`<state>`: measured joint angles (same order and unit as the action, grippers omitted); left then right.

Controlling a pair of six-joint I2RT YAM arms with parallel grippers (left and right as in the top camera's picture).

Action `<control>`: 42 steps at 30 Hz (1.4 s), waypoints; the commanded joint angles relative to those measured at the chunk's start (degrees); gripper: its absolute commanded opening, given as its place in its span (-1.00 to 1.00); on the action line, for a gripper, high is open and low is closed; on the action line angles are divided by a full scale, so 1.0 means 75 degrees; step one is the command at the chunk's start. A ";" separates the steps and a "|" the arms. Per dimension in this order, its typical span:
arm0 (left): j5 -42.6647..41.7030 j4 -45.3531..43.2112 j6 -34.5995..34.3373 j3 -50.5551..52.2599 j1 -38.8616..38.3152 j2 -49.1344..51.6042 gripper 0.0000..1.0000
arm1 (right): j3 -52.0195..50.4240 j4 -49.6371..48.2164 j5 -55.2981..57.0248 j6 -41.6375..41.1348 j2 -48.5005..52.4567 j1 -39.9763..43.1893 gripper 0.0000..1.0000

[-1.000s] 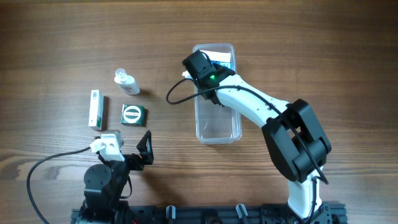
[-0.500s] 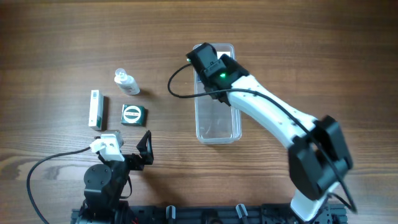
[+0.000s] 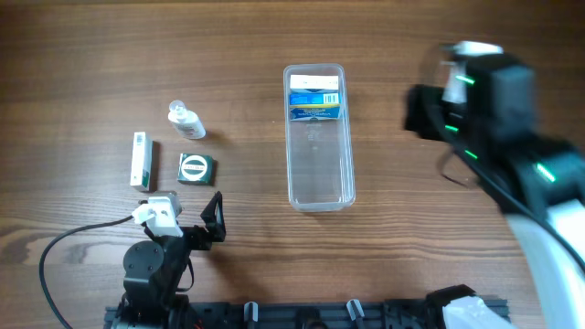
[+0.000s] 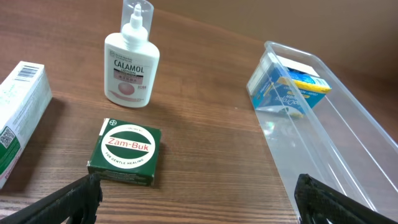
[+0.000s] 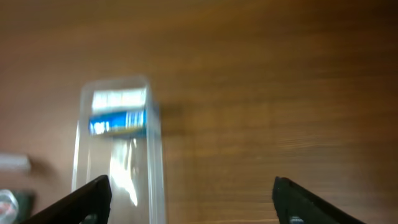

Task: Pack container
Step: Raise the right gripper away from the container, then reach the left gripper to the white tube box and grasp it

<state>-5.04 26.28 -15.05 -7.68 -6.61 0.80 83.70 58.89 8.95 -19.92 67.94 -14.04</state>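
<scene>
The container point(image 3: 320, 169) is a long clear tub lying in the middle of the table. A blue and white box point(image 3: 315, 96) lies inside at its far end. My right gripper point(image 3: 430, 110) is blurred, raised to the right of the container, open and empty. In the right wrist view the gripper point(image 5: 189, 199) has its jaws wide apart over bare wood, with the container point(image 5: 118, 168) and the blue box point(image 5: 118, 115) at the left. My left gripper point(image 3: 187, 217) rests open at the near left; the left wrist view shows this gripper point(image 4: 199, 202) empty, with the container point(image 4: 336, 143) to its right.
A Calamol bottle point(image 3: 186, 120) with a white cap, a green Zam-Buk box point(image 3: 196, 168) and a long white and green box point(image 3: 140, 159) lie on the left. The same bottle point(image 4: 131, 62) and green box point(image 4: 127, 151) sit ahead of the left gripper.
My right gripper has opened and pulled up and to the right, away from the container's far end. The blue box now lies there uncovered. The left arm has not moved.
</scene>
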 commanded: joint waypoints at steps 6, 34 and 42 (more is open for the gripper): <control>-0.0699 -0.0178 0.0117 0.0012 0.0047 -0.0055 0.99 | -0.0041 0.0449 -0.0175 -0.0968 -0.2244 0.0807 0.99; 0.3424 0.4741 -0.0708 -0.7006 0.0221 0.5418 0.99 | -0.0044 0.0851 -0.1719 -0.0560 0.1955 0.2553 1.00; 0.2457 0.4543 -0.0251 -0.7009 0.1617 0.7956 1.00 | -0.0044 0.0836 -0.1722 -0.0565 0.1999 0.2553 1.00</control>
<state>15.90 61.56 -20.29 -59.90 0.91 53.21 83.55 65.23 -3.01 -24.38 82.54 4.93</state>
